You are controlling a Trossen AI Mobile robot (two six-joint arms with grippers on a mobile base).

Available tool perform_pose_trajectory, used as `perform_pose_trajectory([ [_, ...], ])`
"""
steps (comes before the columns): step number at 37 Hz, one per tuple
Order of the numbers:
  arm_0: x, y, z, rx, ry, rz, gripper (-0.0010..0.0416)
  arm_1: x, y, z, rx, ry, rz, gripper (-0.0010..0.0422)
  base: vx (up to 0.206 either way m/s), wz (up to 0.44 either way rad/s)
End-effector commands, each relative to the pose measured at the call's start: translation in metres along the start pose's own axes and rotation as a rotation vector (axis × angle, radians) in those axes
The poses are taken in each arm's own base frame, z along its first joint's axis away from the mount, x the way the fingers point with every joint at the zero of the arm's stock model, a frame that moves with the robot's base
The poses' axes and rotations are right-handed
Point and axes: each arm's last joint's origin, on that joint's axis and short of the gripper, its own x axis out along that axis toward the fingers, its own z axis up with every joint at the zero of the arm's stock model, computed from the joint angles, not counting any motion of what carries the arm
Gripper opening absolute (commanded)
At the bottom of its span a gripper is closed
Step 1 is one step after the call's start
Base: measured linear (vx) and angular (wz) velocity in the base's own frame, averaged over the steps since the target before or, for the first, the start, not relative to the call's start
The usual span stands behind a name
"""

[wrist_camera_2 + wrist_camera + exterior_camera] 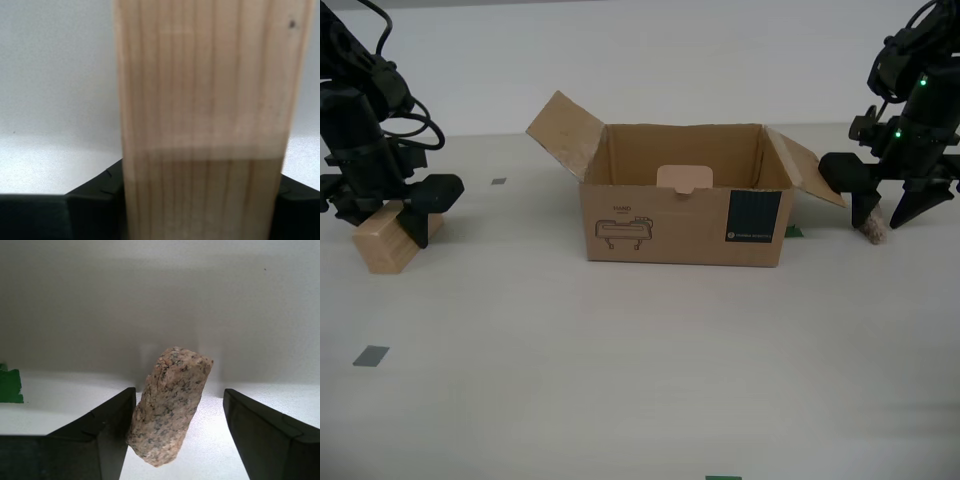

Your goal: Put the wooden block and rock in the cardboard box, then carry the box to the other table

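rock (170,407) stands tilted between the first gripper's (177,432) open jaws, touching one; second gripper (200,210) seems clamped across the wooden block (205,120), beside the cardboard box (685,215).

I see a pale tan rectangular wooden block (205,120) with faint straight grain lines, a speckled pinkish-grey rough rock (170,410), and a brown corrugated cardboard box (685,215) bearing a black line drawing and dark teal label (754,218).
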Motion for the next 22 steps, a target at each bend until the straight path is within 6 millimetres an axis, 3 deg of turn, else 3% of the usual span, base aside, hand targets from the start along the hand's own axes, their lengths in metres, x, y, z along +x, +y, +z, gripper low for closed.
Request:
perform_pose_trajectory([
  [1, 0.0001, -0.0001, 0.0003, -0.001, -0.003, -0.004, 0.0213, 0.0003, -0.0001, -0.0002, 0.001, 0.001, -0.002, 0.0166, 0.000, 0.000],
  [14, 0.0001, -0.0001, 0.0007, 0.000, -0.008, -0.004, 0.0118, 0.0003, 0.0001, 0.0001, 0.000, -0.002, -0.001, 0.0099, 0.000, 0.000],
  [22, 0.0001, -0.0001, 0.0009, -0.001, -0.009, -0.004, 0.0065, 0.0003, 0.0001, 0.0007, -0.005, -0.008, -0.001, 0.0028, 0.000, 0.000],
])
